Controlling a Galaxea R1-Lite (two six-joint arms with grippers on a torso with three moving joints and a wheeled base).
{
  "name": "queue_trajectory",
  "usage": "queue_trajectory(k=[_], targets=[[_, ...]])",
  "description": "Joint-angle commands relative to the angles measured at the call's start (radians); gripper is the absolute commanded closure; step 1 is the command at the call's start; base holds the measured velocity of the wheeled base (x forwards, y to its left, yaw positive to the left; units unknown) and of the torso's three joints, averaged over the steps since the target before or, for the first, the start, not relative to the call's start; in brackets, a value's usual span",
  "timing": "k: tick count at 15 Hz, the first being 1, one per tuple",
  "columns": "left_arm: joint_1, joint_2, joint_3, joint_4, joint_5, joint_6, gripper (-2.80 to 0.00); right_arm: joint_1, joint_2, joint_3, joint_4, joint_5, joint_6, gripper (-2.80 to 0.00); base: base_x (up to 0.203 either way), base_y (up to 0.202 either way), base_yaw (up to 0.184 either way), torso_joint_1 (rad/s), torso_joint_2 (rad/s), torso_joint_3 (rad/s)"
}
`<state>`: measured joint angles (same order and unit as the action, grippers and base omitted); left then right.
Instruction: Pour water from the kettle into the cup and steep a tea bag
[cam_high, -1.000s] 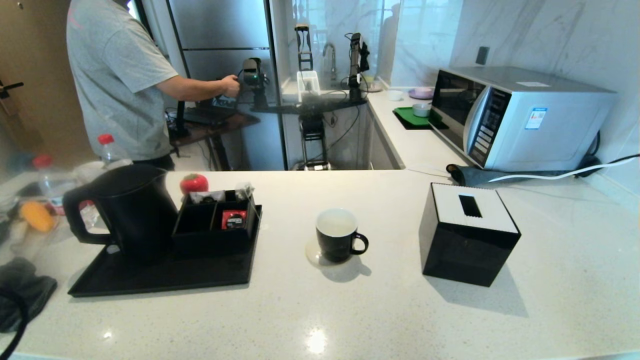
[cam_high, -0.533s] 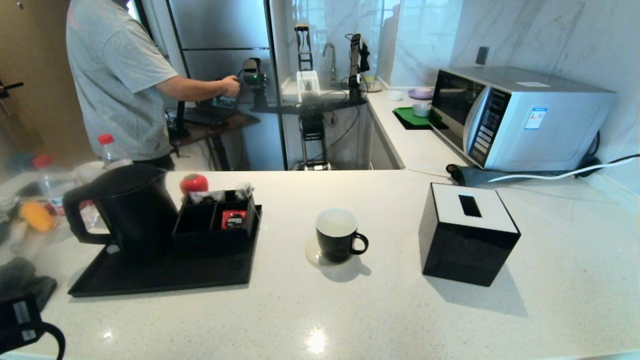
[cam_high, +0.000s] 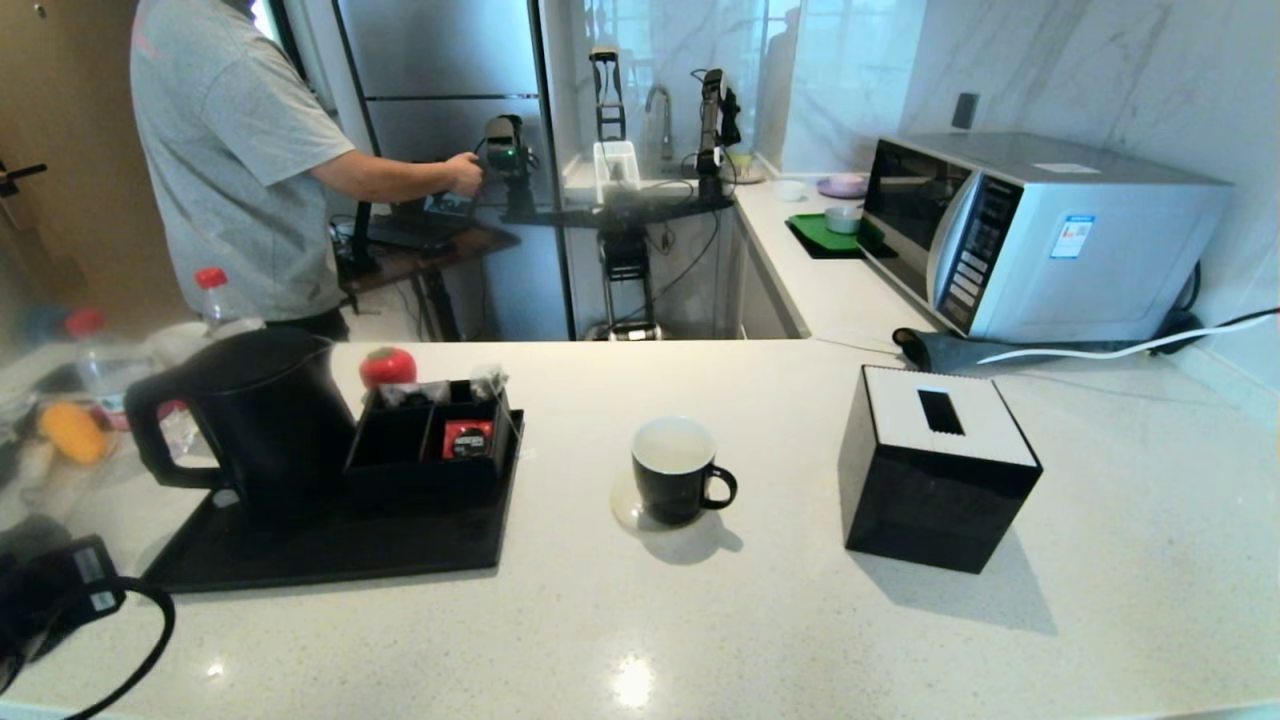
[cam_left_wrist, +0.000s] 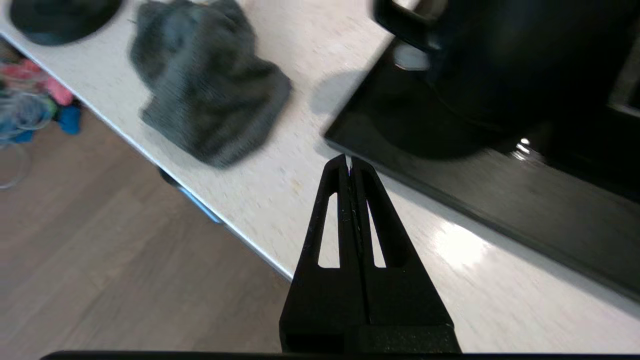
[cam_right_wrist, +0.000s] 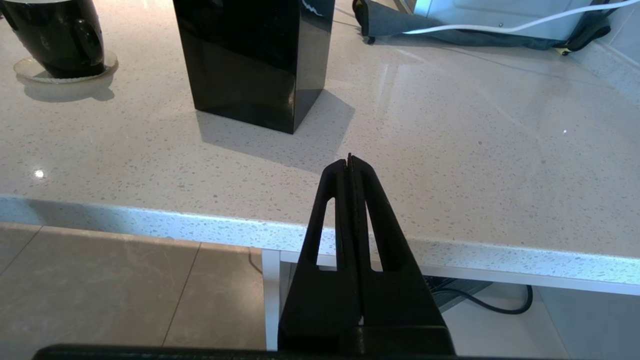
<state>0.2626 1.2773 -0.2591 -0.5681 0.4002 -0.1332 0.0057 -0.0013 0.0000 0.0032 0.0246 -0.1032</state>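
Left pincer (cam_left_wrist: 349, 162): fingers pressed together, nothing between them. It hangs over the counter's (cam_high: 760, 640) near edge, tip aimed at the tray corner just ahead.
Right pincer (cam_right_wrist: 349, 161): closed as well, empty, parked below the counter's front edge and well short of everything on it.
Cloth (cam_left_wrist: 207, 80): a grey heap beside the left pincer, off to its outer side, clear of its path.
Tray (cam_high: 330, 550): just beyond the left tip. It groups the tea things in one spot on that arm's side.
Kettle (cam_high: 255, 420): stands on the tray, ahead of the left pincer and off to its inner side, loop handle (cam_high: 150, 435) turned outward toward that arm, probably so it can be hooked without reaching across the tray.
Box (cam_high: 430, 445): on the tray, past the kettle from the left pincer, with a red-labelled sachet in one compartment. I cannot pick out the tea bag for certain.
Cup (cam_high: 675, 470): upright on a coaster, far off to the left pincer's inner side, handle turned away from the kettle. Open counter lies between, which should leave room for pouring.
Change: a second ago only a cable showed at the left corner, whereas now the left arm's housing (cam_high: 60, 585) has come up closer to the tray. The right arm has not stirred.
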Motion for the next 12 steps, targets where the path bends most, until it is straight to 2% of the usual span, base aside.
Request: queue_trajectory(k=[1,4,8,12], targets=[[0.109,0.131,0.032,-0.134,-0.045,0.067,-2.80,0.000,0.001,0.000,0.000,0.000,-0.001,0.00,0.000,0.000,0.000,0.000,0.00,0.000],[0.207,0.241,0.033,-0.293,-0.167,0.141,-2.80,0.000,0.001,0.000,0.000,0.000,-0.001,0.00,0.000,0.000,0.000,0.000,0.00,0.000],[0.296,0.439,0.030,-0.612,-0.280,0.217,-2.80,0.000,0.001,0.000,0.000,0.000,-0.001,0.00,0.000,0.000,0.000,0.000,0.00,0.000],[0.354,0.629,0.032,-0.925,-0.406,0.271,-2.80,0.000,0.001,0.000,0.000,0.001,-0.001,0.00,0.000,0.000,0.000,0.000,0.00,0.000]])
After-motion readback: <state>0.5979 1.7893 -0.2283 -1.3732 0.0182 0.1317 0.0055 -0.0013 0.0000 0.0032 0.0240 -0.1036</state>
